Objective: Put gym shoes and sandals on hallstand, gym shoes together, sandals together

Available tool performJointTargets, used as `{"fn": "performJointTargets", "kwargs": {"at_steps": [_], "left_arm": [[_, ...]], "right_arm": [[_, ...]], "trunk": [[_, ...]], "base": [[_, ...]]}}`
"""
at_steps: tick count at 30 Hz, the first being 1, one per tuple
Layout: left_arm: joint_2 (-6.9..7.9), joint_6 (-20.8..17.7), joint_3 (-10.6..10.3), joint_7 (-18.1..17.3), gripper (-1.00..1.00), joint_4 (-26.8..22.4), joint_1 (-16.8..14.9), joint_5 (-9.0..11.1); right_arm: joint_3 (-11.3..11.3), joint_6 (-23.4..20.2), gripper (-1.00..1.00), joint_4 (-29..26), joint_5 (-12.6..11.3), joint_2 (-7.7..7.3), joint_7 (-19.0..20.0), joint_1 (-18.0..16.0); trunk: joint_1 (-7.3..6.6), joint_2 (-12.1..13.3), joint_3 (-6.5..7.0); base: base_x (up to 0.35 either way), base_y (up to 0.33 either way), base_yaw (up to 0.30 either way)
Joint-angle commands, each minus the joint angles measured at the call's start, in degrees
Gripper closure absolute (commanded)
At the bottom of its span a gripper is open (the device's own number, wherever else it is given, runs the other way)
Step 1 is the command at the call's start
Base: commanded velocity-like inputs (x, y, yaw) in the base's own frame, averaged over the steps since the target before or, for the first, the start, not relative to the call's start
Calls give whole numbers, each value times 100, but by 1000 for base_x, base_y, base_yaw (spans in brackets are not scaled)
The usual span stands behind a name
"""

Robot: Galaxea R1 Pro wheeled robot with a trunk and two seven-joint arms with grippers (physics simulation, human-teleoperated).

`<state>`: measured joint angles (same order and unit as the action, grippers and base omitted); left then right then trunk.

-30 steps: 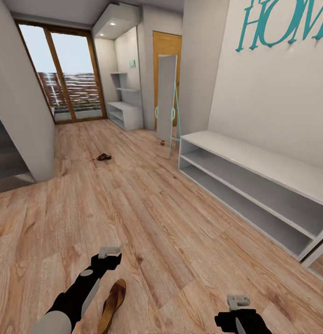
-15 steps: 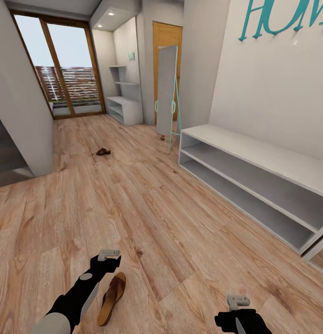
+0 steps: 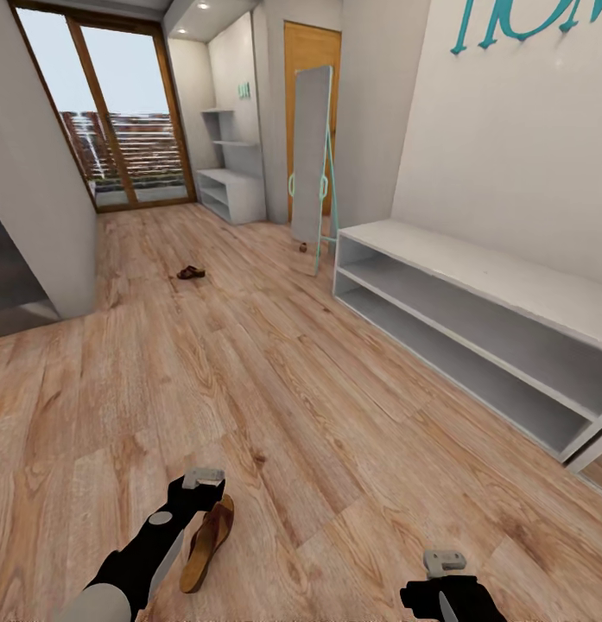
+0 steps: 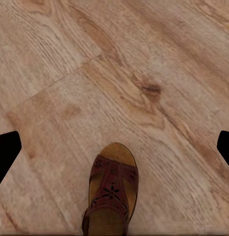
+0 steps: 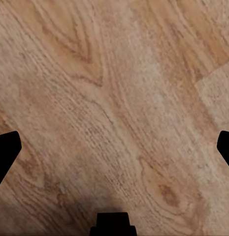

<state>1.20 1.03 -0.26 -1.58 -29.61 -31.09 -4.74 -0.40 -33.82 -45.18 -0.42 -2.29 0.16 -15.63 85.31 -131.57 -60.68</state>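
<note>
One dark brown sandal (image 3: 207, 537) lies on the corridor floor (image 3: 275, 406) just beside my left arm. In the left wrist view that sandal (image 4: 110, 196) sits toe-forward below the open left gripper (image 4: 114, 147), with floor between the fingers. My left gripper (image 3: 203, 478) hovers just past the sandal's toe. A second sandal (image 3: 190, 273) lies far down the corridor. The hallstand (image 3: 233, 194) stands at the far end by the glass door. My right gripper (image 3: 444, 561) is open over bare planks (image 5: 114, 98). The gym shoes are out of view.
A low white two-shelf bench (image 3: 473, 285) runs along the right wall under teal lettering (image 3: 525, 22). A standing mirror (image 3: 311, 155) leans beyond it, with a small brown object (image 3: 302, 246) at its foot. A grey wall corner (image 3: 41, 225) juts in at left.
The whole picture has slid upward, so the camera has moved. More of the near sandal now shows beside my left arm. Both grippers keep their places in the view.
</note>
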Motion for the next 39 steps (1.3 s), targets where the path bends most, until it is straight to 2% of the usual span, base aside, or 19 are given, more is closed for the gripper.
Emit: {"fn": "performJointTargets", "kwargs": {"at_steps": [1,6,14,19,22,26,35,39], "left_arm": [[12,11,-1,-9,-100,3,-2,-51],[105,19,-1,-9,-100,7,-2,-53],[123,38,-1,-2,-100,22,-2,-49],[173,255,5,6,-100,222,-2,-50],[189,526,2,8,-100,338,-2,-52],[194,684,5,9,-100,455,-2,-52],[196,738,8,22,-100,540,-2,-53],[196,740,12,26,-100,544,-4,-53]], "right_arm": [[-4,-28,-100,-8,-3,0,2,-1],[-4,-28,-100,-8,-3,0,2,-1],[-4,-28,-100,-8,-6,0,2,-1],[-4,-28,-100,-8,-7,0,2,-1],[-4,-28,-100,-8,-8,0,2,-1],[-4,-28,-100,-8,-8,0,2,-1],[-4,-28,-100,-8,-10,0,2,-1],[-4,-28,-100,-8,-11,0,2,-1]], "trunk": [[21,-44,-33],[131,-244,-170],[307,-565,-389],[417,-765,-527],[417,-765,-555],[417,-765,-593],[417,-765,-634],[505,-926,-733]], "base": [[0,0,0],[0,0,0],[0,0,0],[0,0,0],[0,0,0],[0,0,0],[0,0,0],[0,0,0]]}}
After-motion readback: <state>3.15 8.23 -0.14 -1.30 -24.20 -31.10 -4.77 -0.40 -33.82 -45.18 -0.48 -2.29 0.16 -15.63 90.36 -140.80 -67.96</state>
